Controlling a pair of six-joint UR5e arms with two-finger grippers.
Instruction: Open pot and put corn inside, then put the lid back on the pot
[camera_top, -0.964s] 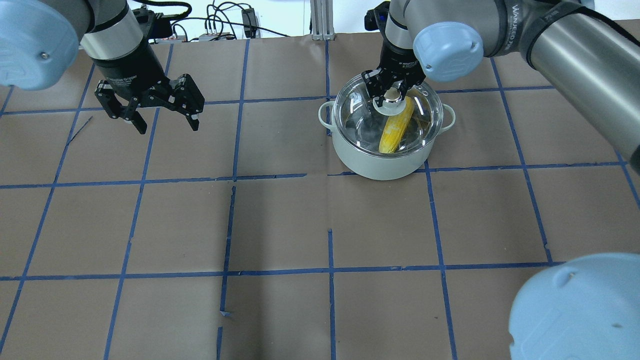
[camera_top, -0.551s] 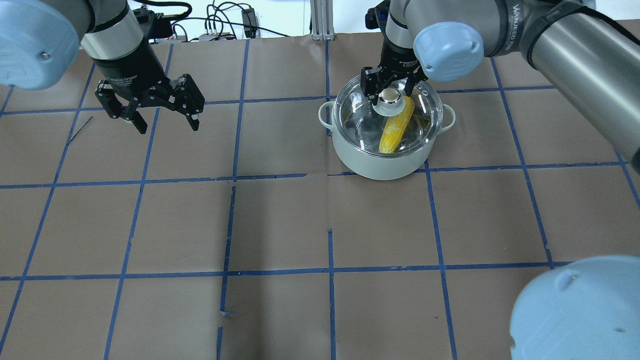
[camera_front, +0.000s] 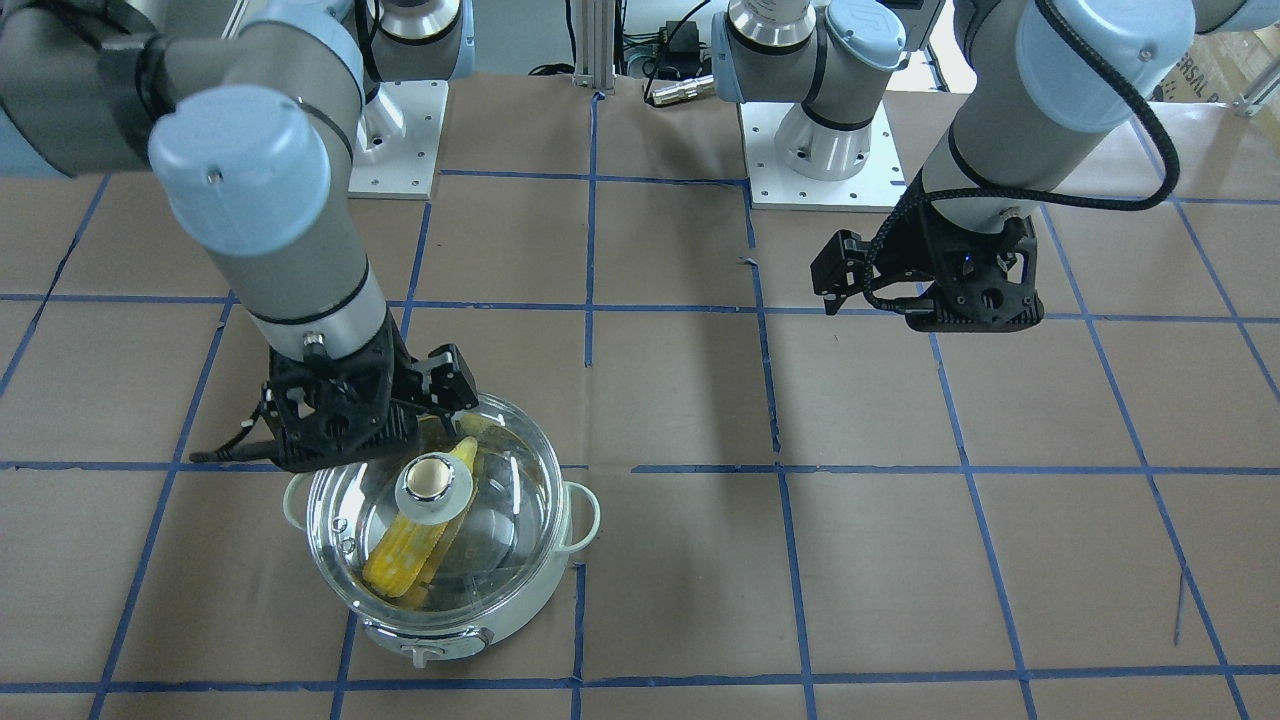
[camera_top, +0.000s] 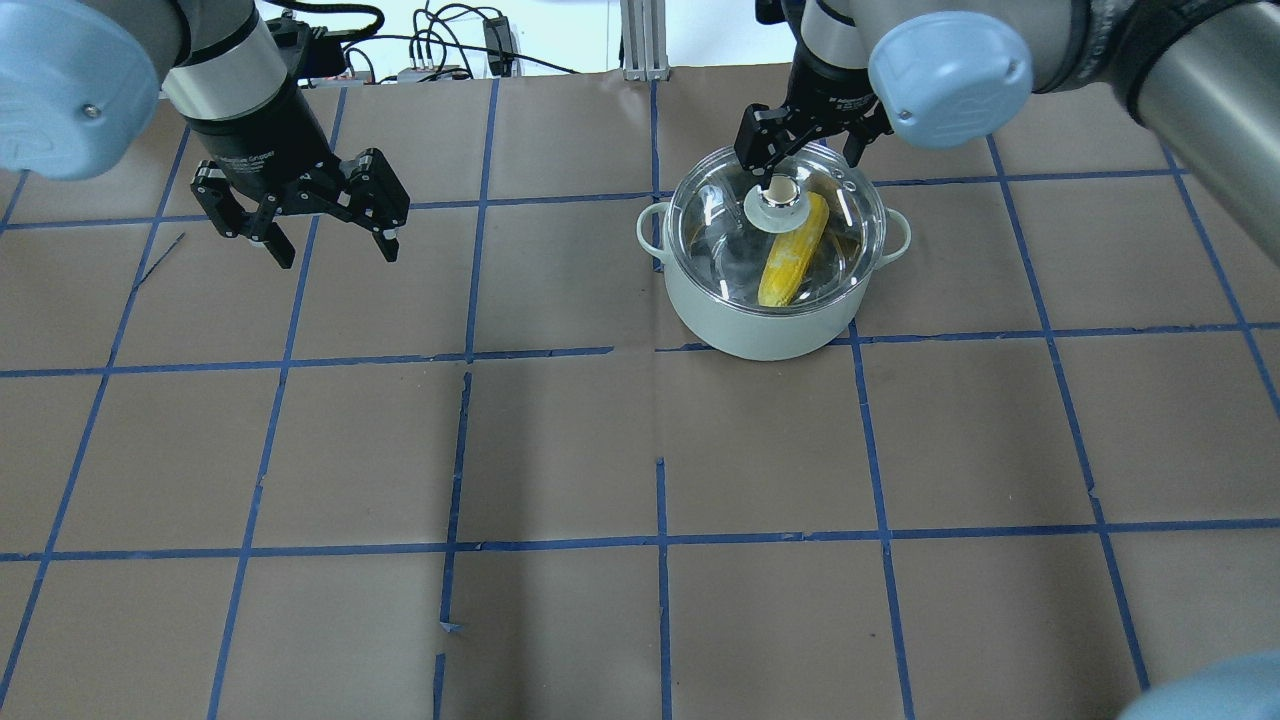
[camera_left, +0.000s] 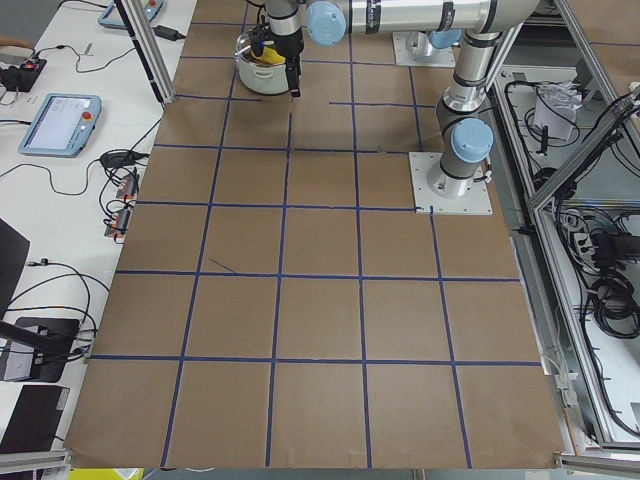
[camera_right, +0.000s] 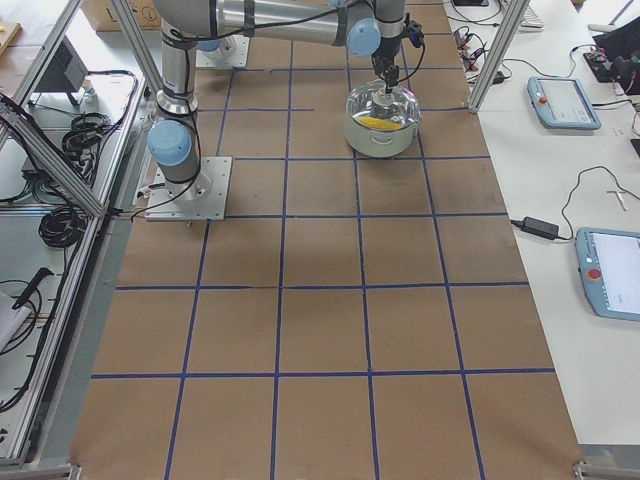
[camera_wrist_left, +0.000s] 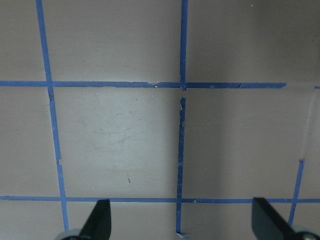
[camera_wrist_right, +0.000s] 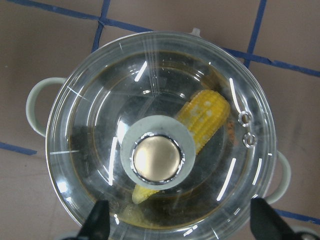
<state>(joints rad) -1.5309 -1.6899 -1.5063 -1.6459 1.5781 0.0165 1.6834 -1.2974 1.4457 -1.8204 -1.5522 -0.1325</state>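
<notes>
The pale mint pot (camera_top: 760, 335) stands on the table right of centre, but left of centre in the front view (camera_front: 440, 640). The clear glass lid (camera_top: 720, 220) sits on it, with its beige-topped knob (camera_top: 775, 195) free. The yellow corn (camera_top: 790, 255) lies inside under the lid and shows through the glass in the right wrist view (camera_wrist_right: 207, 117). My right gripper (camera_top: 800, 160) is open and empty, a little above the knob toward its far side; its fingertips (camera_wrist_right: 97, 220) are above the lid (camera_wrist_right: 90, 125). My left gripper (camera_top: 335, 250) is open and empty over bare table at the far left.
Brown paper with a blue tape grid covers the table (camera_top: 560, 450). Cables and a power supply (camera_top: 450, 50) lie at the far edge beside an aluminium post (camera_top: 640, 40). The arm bases (camera_front: 820, 150) stand at the robot's side.
My right gripper has opened off the lid's knob and risen, drawing back toward the far side. The lid stays on the pot. The left arm has not moved.
</notes>
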